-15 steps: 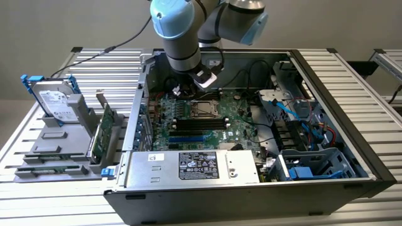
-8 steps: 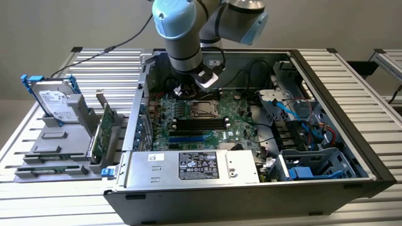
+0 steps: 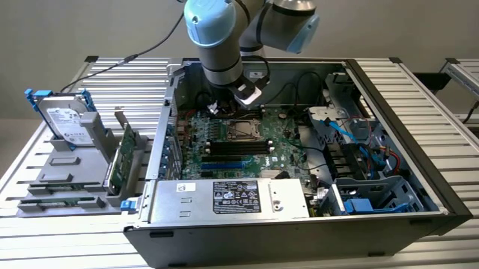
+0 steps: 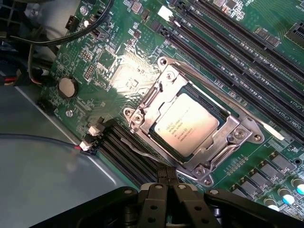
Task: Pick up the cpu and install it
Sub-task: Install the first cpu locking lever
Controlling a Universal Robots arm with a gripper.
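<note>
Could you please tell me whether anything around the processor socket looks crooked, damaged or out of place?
Nothing stands out: the cpu lies flat and square inside its metal socket frame on the motherboard.

Cpu top dull silver metal; socket frame shiny bare metal; motherboard green, glossy.

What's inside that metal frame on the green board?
The cpu lies inside the metal frame, its silver top showing. Whatever lies beneath the cpu is covered by it.
</note>
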